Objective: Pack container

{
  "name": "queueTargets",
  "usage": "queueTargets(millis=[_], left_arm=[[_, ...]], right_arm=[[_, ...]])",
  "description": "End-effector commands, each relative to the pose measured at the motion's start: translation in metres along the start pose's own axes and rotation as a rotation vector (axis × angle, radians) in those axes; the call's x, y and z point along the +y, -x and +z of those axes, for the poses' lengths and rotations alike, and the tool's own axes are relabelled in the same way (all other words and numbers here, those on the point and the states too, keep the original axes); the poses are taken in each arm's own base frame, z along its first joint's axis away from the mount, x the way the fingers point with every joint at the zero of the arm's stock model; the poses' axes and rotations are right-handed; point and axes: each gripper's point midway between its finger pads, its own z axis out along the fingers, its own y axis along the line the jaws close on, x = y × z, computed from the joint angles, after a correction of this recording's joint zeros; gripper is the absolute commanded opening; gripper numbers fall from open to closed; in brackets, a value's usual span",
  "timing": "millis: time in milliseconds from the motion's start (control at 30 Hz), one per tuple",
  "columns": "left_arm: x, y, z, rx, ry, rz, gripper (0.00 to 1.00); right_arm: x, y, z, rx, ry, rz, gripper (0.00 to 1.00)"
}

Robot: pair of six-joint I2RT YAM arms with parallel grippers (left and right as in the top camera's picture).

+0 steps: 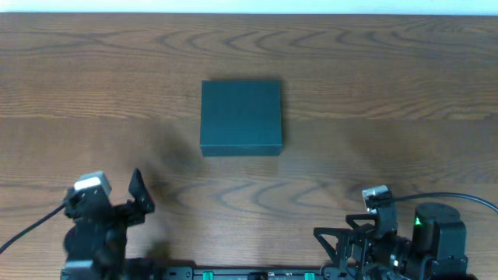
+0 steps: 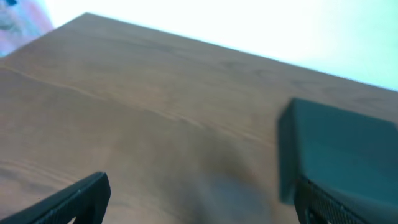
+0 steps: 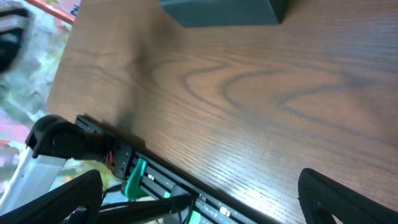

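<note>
The container (image 1: 241, 118) is a dark teal square box lying closed, lid flat, at the middle of the wooden table. My left gripper (image 1: 131, 202) sits near the front left edge, well short of the box, and my right gripper (image 1: 342, 237) sits at the front right edge. In the left wrist view the container (image 2: 348, 149) lies ahead to the right; the left gripper (image 2: 202, 210) is open, with only table between its fingers (image 2: 74, 200). In the right wrist view the container (image 3: 224, 11) shows at the top edge, and the right gripper (image 3: 199, 202) is open and holds nothing.
The wooden table (image 1: 373, 93) stretches around the box on all sides. A black mounting rail with green clips (image 3: 140, 177) runs along the front edge. Cables trail from both arm bases. Colourful clutter (image 3: 18, 56) lies beyond the table's left side.
</note>
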Motion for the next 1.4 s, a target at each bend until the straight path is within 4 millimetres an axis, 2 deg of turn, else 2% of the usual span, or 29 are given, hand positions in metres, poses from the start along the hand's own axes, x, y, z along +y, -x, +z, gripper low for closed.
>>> queueTargets(millis=[0, 100, 300, 733, 1367], left_arm=[[0.016, -0.019, 0.020, -0.020, 0.062, -0.029, 0.95], [0.026, -0.031, 0.032, -0.042, 0.096, -0.056, 0.95], [0.033, -0.049, 0.037, -0.038, 0.115, -0.063, 0.95], [0.030, -0.083, 0.052, 0.025, 0.091, -0.068, 0.95], [0.030, -0.083, 0.052, 0.024, 0.090, -0.061, 0.95]], right_arm=[[0.002, -0.002, 0.001, 0.008, 0.009, 0.001, 0.99], [0.002, -0.002, 0.001, 0.008, 0.009, 0.001, 0.99], [0.002, -0.002, 0.001, 0.008, 0.009, 0.001, 0.99], [0.002, -0.002, 0.001, 0.008, 0.010, 0.001, 0.99], [0.002, -0.002, 0.001, 0.008, 0.009, 0.001, 0.99]])
